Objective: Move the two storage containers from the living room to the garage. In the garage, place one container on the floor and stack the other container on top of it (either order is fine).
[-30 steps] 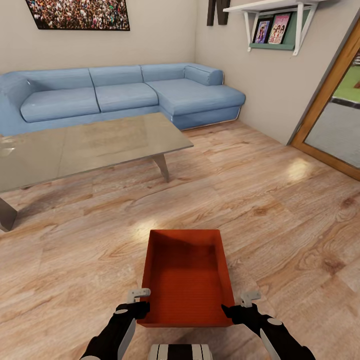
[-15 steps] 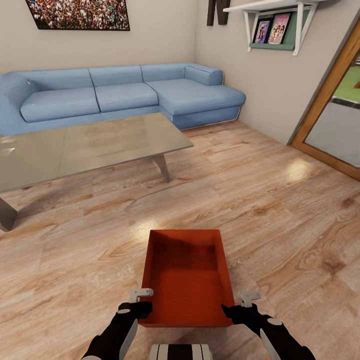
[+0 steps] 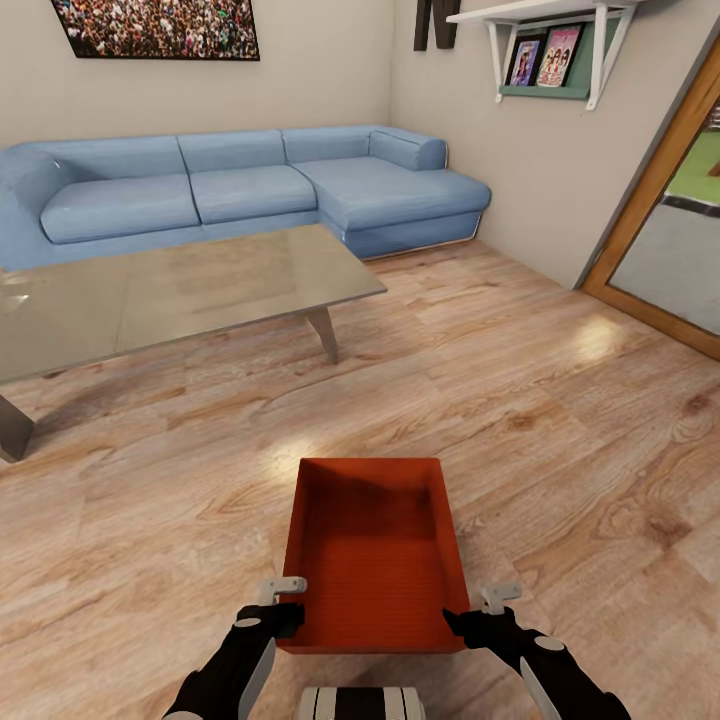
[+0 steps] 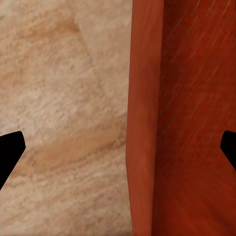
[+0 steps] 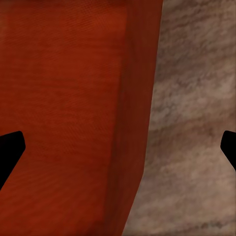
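One orange-red storage container [image 3: 372, 560], lidless and empty, sits on the light wood-plank floor of the living room, right in front of me. My left gripper [image 3: 283, 603] is at its near left corner and my right gripper [image 3: 470, 612] at its near right corner. In the left wrist view the left gripper [image 4: 118, 150] is open and straddles the container's side wall [image 4: 143, 123], one finger outside and one inside. The right gripper [image 5: 120, 147] is open in the same way over the other side wall [image 5: 142, 98].
A glass coffee table [image 3: 170, 290] stands ahead on the left, with a blue corner sofa [image 3: 250, 185] behind it against the wall. A wood-framed glass door [image 3: 670, 230] is at the right, and a wall shelf [image 3: 545, 50] hangs above.
The left gripper has edged slightly inward toward the container's left wall. The container and the right gripper have stayed put.
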You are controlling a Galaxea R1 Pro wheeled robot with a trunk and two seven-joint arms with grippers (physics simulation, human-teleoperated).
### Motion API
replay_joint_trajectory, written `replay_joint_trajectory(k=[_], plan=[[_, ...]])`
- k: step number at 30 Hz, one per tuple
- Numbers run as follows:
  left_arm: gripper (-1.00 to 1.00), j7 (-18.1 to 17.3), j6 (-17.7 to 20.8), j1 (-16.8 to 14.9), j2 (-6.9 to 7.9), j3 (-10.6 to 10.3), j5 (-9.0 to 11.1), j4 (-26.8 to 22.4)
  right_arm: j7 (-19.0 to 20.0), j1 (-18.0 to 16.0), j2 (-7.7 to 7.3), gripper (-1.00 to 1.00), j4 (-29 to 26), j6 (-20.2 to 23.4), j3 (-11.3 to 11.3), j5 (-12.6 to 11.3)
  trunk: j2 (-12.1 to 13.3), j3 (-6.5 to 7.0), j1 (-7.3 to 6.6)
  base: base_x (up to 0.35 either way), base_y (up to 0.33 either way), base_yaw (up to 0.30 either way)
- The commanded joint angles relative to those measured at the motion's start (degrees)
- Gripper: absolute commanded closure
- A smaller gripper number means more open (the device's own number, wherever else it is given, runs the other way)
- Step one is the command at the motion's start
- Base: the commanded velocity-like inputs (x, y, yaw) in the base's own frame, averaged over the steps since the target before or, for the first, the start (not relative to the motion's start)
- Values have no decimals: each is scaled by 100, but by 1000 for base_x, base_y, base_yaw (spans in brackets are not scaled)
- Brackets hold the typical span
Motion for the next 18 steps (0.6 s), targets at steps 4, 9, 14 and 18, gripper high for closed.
replay_joint_trajectory(k=[4, 9, 14, 18], plan=[[-100, -11, 32, -1, -8, 33, -59, -11, 16, 0, -3, -100, -11, 37, 5, -16, -2, -4, -1, 0, 0, 0], [-100, -13, 32, -1, -8, 12, -59, -11, 17, 0, -3, -100, -11, 35, 3, -16, -2, -4, -1, 0, 0, 0], [-100, -11, 32, -1, -8, -118, -52, -11, 11, 0, -3, -100, -12, 36, 3, -16, -2, -4, -1, 0, 0, 0], [-100, -3, 32, -1, -8, -146, -51, -11, 9, 0, -1, -100, -16, 37, -4, -16, -2, -4, -1, 0, 0, 0]])
